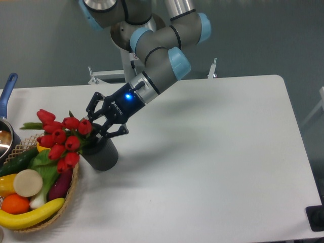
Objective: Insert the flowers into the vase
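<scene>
The dark grey ribbed vase (105, 155) stands upright on the white table, just right of the basket. The flowers (61, 136), a bunch of red tulips, have their stem ends at the vase's mouth. They lean far to the left, with the heads hanging over the basket. My gripper (103, 122) hovers right above the vase's mouth on its far side. It is open, its black fingers (92, 106) spread on either side of the stems and not pressing them. The stems' lower ends are hidden inside the vase.
A wicker basket (72, 191) of toy fruit and vegetables touches the vase's left side. A pot with a blue handle (9, 84) sits at the left edge. The white table (212, 152) stretches to the right of the vase.
</scene>
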